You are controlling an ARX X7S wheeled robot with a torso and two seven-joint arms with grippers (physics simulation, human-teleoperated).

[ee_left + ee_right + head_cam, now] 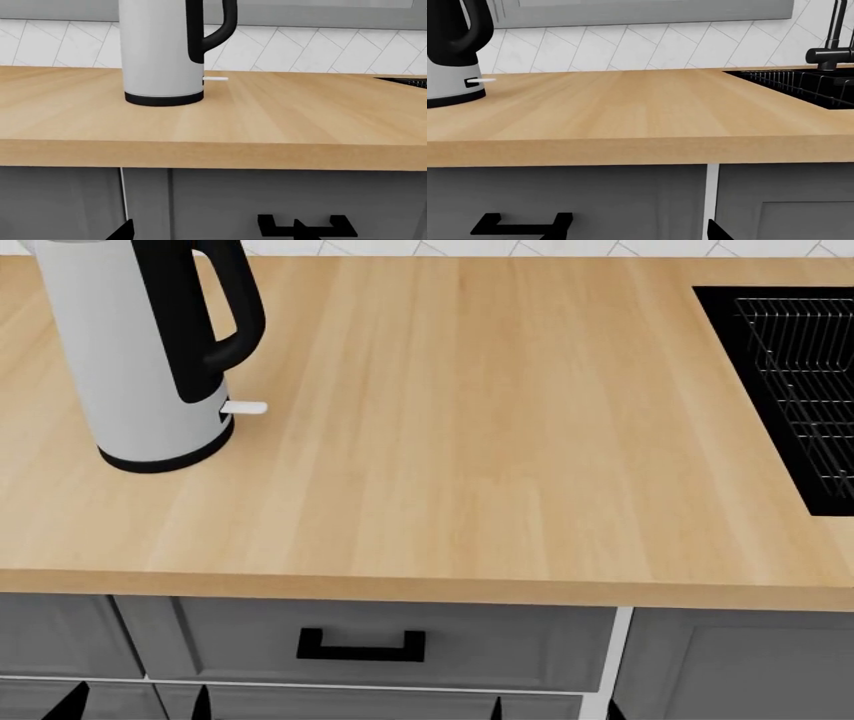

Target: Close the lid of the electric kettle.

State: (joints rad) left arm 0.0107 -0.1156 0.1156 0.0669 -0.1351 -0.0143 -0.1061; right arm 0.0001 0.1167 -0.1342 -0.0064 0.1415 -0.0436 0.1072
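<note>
The electric kettle (147, 360) stands at the back left of the wooden counter (467, 440), light grey with a black handle (227, 310), black base ring and white switch tab (247, 408). Its top is cut off in every view, so the lid is out of view. The kettle also shows in the left wrist view (160, 50) and the right wrist view (447, 85). My left gripper (134, 708) and right gripper (555, 712) sit low in front of the cabinets, below the counter's edge, only their black fingertips showing, spread apart and empty.
A black sink (801, 370) with a wire rack is set into the counter at the right, with a black faucet (830, 50) behind it. Grey drawers with a black handle (360, 645) are under the counter. A tiled wall (320, 50) backs the counter.
</note>
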